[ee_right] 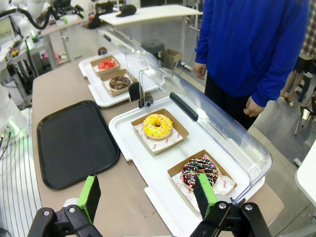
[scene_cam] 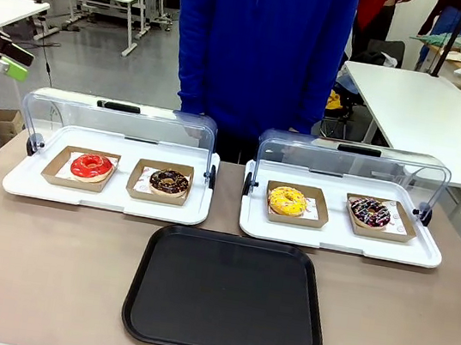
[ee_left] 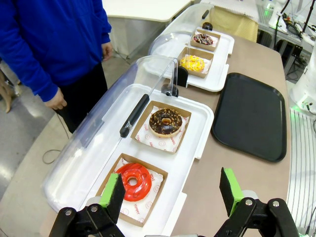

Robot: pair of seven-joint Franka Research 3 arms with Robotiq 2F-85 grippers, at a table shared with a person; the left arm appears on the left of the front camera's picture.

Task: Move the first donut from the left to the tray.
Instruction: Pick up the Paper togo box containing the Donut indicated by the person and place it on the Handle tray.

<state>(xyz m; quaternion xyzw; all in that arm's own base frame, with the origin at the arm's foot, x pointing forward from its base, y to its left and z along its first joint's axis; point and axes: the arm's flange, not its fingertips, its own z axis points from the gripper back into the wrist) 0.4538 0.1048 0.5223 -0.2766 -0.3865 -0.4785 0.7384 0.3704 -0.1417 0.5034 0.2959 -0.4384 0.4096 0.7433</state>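
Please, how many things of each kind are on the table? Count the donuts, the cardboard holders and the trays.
Donuts: 4 (red donut, chocolate donut, yellow donut, sprinkled donut)
Cardboard holders: 4
White trays with clear lids: 2
Black tray: 1
Total: 11

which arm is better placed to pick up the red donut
Left. The left gripper hangs open with the red donut just ahead of its fingers. The right gripper, also open, looks down on the sprinkled donut at the row's opposite end.
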